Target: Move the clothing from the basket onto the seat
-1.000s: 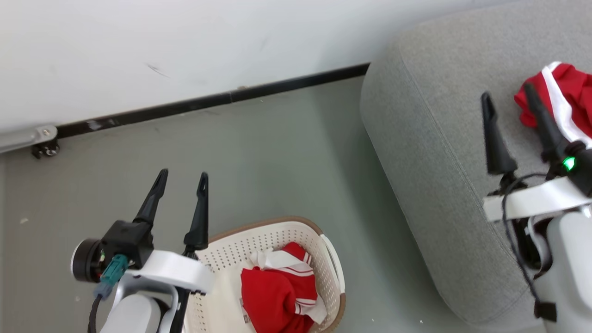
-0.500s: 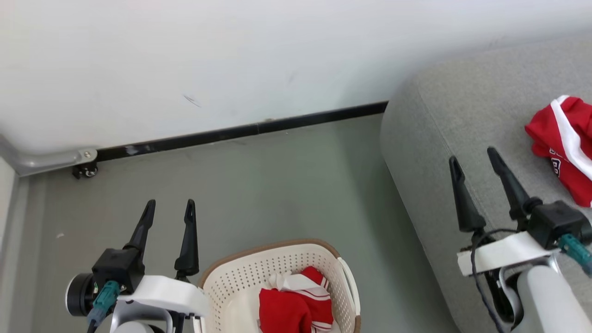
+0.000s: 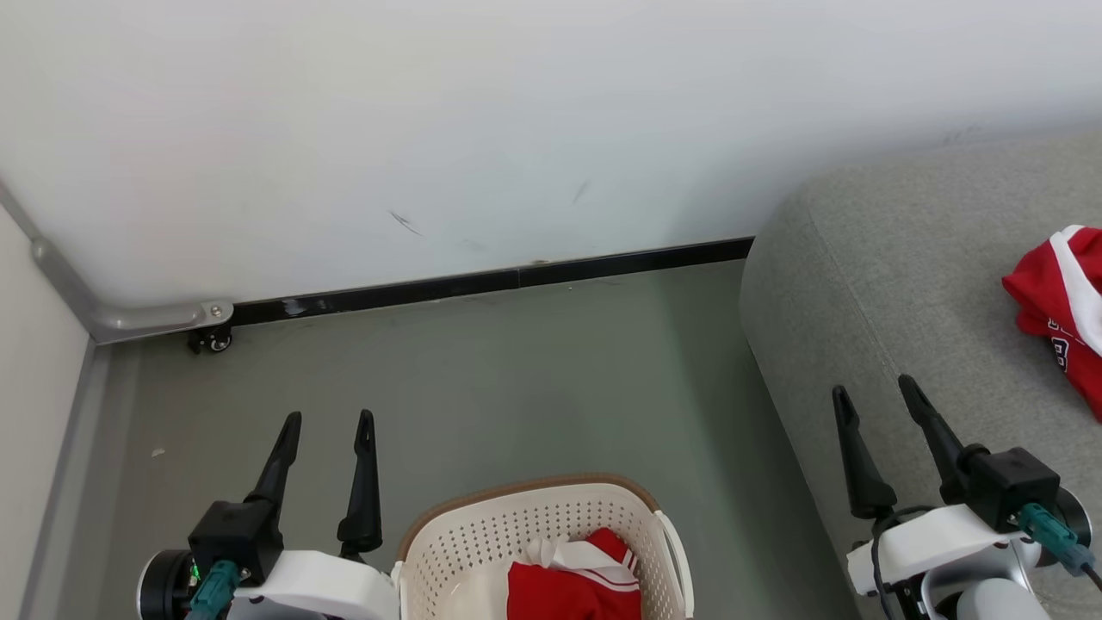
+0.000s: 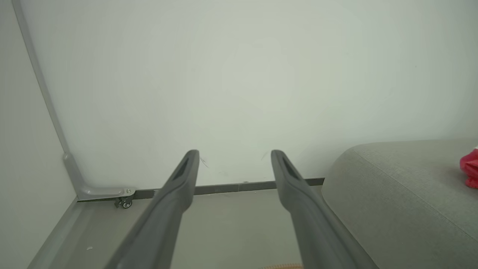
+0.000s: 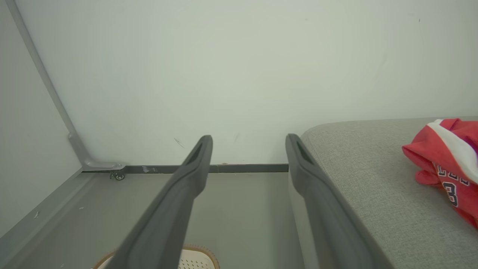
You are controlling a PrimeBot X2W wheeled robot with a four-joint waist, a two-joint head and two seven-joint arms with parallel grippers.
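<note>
So both hands are free right now: the left gripper [image 3: 331, 418] and the right gripper [image 3: 870, 387] each have their fingers spread wide with nothing between them, the left hovering over the grey floor [image 3: 516, 370] and the right over the seat. One red jersey [image 3: 1055, 301] with a white band and dark lettering is lying crumpled on the seat [image 3: 861, 284], and one more red garment [image 3: 572, 585] with white stripes is bunched up in the basket [image 3: 534, 484], which sits on the floor between the two arms. I'd say the job is about half done, and the next grab is that last piece. My advice is to come straight down into the fat middle of the bundle, pinch a thick fold rather than just the trim, and lift well clear of the brown rim. It's floppy, slippery-looking sports fabric, the basket walls are perforated hard plastic, and the seat is a rounded, coarse weave, so it's a forgiving place to drop it.
</note>
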